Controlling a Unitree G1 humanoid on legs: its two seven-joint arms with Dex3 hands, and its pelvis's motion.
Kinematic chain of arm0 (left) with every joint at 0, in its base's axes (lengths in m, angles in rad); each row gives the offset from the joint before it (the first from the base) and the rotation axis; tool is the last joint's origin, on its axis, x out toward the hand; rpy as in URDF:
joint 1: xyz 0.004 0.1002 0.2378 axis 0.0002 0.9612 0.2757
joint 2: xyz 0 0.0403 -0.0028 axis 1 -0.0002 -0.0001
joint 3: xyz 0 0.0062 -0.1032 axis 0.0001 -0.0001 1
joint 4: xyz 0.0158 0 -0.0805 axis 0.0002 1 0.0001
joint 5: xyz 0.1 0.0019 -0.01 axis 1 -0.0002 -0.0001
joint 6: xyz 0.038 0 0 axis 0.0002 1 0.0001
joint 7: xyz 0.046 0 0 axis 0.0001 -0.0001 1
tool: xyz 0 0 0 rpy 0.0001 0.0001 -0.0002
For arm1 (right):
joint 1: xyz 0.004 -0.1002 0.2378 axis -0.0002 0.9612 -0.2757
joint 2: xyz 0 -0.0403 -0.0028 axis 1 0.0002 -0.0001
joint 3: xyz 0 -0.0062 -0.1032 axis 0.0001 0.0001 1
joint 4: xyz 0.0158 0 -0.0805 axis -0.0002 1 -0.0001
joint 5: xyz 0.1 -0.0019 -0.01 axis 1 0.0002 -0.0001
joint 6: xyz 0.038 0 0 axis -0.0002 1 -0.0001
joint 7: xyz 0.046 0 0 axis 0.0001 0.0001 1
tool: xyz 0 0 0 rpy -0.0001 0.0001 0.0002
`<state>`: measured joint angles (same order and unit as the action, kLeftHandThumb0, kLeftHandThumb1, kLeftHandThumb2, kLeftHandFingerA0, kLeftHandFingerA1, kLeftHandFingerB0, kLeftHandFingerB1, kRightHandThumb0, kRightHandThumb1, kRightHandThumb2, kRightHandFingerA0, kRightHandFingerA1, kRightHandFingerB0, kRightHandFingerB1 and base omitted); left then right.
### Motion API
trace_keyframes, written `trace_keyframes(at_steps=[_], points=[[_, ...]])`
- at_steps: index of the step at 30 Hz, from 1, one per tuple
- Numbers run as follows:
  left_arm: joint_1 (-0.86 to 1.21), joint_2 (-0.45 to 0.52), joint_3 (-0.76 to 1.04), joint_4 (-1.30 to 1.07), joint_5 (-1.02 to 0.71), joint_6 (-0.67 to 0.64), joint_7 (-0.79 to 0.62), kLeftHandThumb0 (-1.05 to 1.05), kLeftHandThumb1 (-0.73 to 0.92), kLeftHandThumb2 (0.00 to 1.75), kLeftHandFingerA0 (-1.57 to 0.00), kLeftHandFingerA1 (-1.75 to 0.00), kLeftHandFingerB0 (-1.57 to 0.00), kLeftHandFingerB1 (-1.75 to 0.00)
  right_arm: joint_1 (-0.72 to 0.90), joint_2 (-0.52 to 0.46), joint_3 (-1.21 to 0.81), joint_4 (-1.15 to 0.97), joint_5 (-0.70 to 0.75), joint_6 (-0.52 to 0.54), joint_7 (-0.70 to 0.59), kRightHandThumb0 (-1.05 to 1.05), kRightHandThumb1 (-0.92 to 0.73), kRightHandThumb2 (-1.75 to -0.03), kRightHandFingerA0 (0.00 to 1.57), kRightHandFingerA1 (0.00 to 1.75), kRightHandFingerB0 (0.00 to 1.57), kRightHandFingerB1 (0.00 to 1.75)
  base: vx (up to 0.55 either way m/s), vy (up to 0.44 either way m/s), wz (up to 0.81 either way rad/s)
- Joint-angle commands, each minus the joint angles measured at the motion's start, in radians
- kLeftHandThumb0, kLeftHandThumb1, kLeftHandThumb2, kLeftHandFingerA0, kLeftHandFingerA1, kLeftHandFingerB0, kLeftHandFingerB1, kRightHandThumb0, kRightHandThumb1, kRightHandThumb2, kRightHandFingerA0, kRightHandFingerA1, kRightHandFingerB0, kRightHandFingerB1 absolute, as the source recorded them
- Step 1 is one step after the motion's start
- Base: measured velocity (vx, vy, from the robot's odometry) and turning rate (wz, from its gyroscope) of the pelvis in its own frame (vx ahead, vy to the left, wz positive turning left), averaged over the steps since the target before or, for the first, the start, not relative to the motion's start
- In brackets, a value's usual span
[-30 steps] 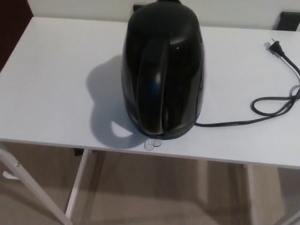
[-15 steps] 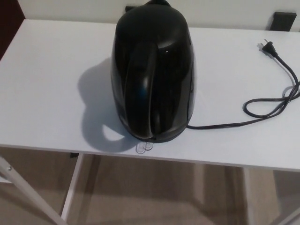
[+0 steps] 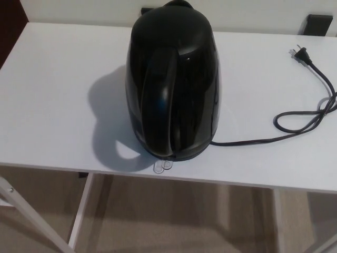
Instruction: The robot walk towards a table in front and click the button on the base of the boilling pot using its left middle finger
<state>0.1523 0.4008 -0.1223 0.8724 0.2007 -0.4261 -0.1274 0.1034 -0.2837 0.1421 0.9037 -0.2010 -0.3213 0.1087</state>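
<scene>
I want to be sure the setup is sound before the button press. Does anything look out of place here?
One thing: the kettle's power cord lies loose across the white table, and its plug rests on the tabletop, not in a socket. The kettle stands upright near the front edge. Nothing looks spilled or damaged.

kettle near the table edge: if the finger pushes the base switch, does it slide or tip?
The kettle looks tall with a broad base, so tipping seems unlikely. On the smooth white table it may slide backward. The slack cord would hardly restrain it.
</scene>
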Motion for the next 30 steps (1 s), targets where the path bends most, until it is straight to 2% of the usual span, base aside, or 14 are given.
trace_keyframes(at_steps=[1, 2, 6, 7, 8, 11, 12, 13, 14, 19, 20, 21, 22, 30], points=[[0.062, 0.093, -0.139, -0.178, 0.306, -0.115, 0.211, -0.54, 0.68, 0.60, -0.44, -0.36, -0.30, -0.31, -0.004, -0.019, -0.010, -0.009, 0.003, 0.020, 0.015, -0.31, -0.55, -0.56, 0.68, 0.46, 0.57, 0.45, 0.00, 0.000, 0.00], [0.072, 0.145, -0.197, -0.266, 0.437, -0.146, 0.273, -0.59, 0.60, 0.85, -0.26, -0.44, -0.17, -0.40, -0.014, -0.016, -0.012, -0.006, 0.006, 0.021, 0.016, -0.31, -0.55, -0.56, 0.68, 0.46, 0.57, 0.45, 0.00, 0.000, 0.00], [0.081, 0.162, -0.222, -0.291, 0.445, -0.133, 0.296, -0.59, 0.60, 0.85, -0.26, -0.44, -0.17, -0.40, -0.014, -0.016, -0.012, -0.007, 0.006, 0.021, 0.016, -0.31, -0.55, -0.56, 0.68, 0.46, 0.57, 0.45, 0.00, 0.000, 0.00], [0.069, 0.185, -0.262, -0.383, 0.552, -0.183, 0.365, -0.55, 0.85, 0.66, -0.23, -0.29, -0.15, -0.26, -0.055, -0.012, -0.020, 0.001, 0.017, 0.028, 0.027, -0.30, -0.56, -0.56, 0.66, 0.46, 0.57, 0.45, 0.00, 0.000, 0.00], [0.070, 0.204, -0.299, -0.454, 0.636, -0.209, 0.421, -0.30, 0.64, 1.13, 0.00, -0.47, 0.00, -0.47, -0.068, -0.011, -0.021, 0.003, 0.018, 0.034, 0.029, -0.32, -0.55, -0.56, 0.66, 0.45, 0.57, 0.44, 0.00, 0.000, 0.00], [0.078, 0.224, -0.341, -0.506, 0.694, -0.207, 0.471, -0.30, 0.64, 1.13, 0.00, -0.47, 0.00, -0.47, -0.062, -0.011, -0.018, 0.001, 0.014, 0.037, 0.025, -0.32, -0.55, -0.56, 0.66, 0.45, 0.57, 0.44, 0.00, 0.000, 0.00], [0.066, 0.238, -0.367, -0.607, 0.765, -0.185, 0.451, -0.48, 0.58, 0.95, 0.00, -0.40, 0.00, -0.39, -0.066, -0.016, -0.026, -0.005, 0.024, 0.046, 0.034, -0.34, -0.54, -0.56, 0.66, 0.46, 0.57, 0.45, 0.00, 0.000, 0.00], [0.059, 0.248, -0.383, -0.670, 0.804, -0.172, 0.440, -0.48, 0.79, 0.64, -0.10, -0.24, -0.10, -0.24, -0.069, -0.020, -0.031, -0.006, 0.029, 0.049, 0.039, -0.33, -0.55, -0.56, 0.66, 0.46, 0.57, 0.45, 0.00, 0.000, 0.00], [0.052, 0.259, -0.387, -0.728, 0.829, -0.176, 0.421, -0.50, 0.71, 0.79, -0.07, -0.27, -0.05, -0.29, -0.071, -0.024, -0.026, -0.007, 0.022, 0.046, 0.038, -0.33, -0.56, -0.56, 0.64, 0.44, 0.56, 0.44, 0.00, 0.000, 0.00], [0.003, 0.301, -0.412, -0.884, 0.900, -0.178, 0.338, -0.49, 0.73, 0.82, -0.04, -0.23, -0.04, -0.24, -0.068, -0.025, -0.025, -0.016, 0.025, 0.050, 0.046, -0.33, -0.57, -0.57, 0.62, 0.44, 0.56, 0.44, 0.00, 0.000, 0.00], [-0.013, 0.302, -0.413, -0.915, 0.910, -0.185, 0.325, -0.44, 0.80, 0.64, -0.07, -0.26, -0.07, -0.26, -0.067, -0.026, -0.028, -0.016, 0.028, 0.046, 0.048, -0.34, -0.56, -0.57, 0.64, 0.45, 0.56, 0.44, 0.00, 0.000, 0.00], [-0.019, 0.305, -0.415, -0.931, 0.914, -0.185, 0.321, -0.44, 0.80, 0.64, -0.07, -0.26, -0.07, -0.26, -0.066, -0.026, -0.028, -0.016, 0.029, 0.044, 0.049, -0.34, -0.56, -0.57, 0.64, 0.45, 0.56, 0.44, 0.00, 0.000, 0.00], [-0.032, 0.307, -0.418, -0.942, 0.917, -0.197, 0.326, -0.27, 0.68, 1.13, 0.00, -0.49, 0.00, -0.48, -0.064, -0.025, -0.028, -0.018, 0.029, 0.045, 0.048, -0.36, -0.56, -0.56, 0.66, 0.45, 0.57, 0.44, 0.00, 0.000, 0.00], [-0.139, 0.308, -0.466, -1.006, 0.960, -0.226, 0.334, -0.29, 0.62, 1.09, 0.00, -0.48, 0.00, -0.48, -0.075, -0.024, -0.031, -0.020, 0.030, 0.056, 0.044, -0.35, -0.55, -0.56, 0.62, 0.44, 0.56, 0.44, 0.00, 0.000, 0.00]])
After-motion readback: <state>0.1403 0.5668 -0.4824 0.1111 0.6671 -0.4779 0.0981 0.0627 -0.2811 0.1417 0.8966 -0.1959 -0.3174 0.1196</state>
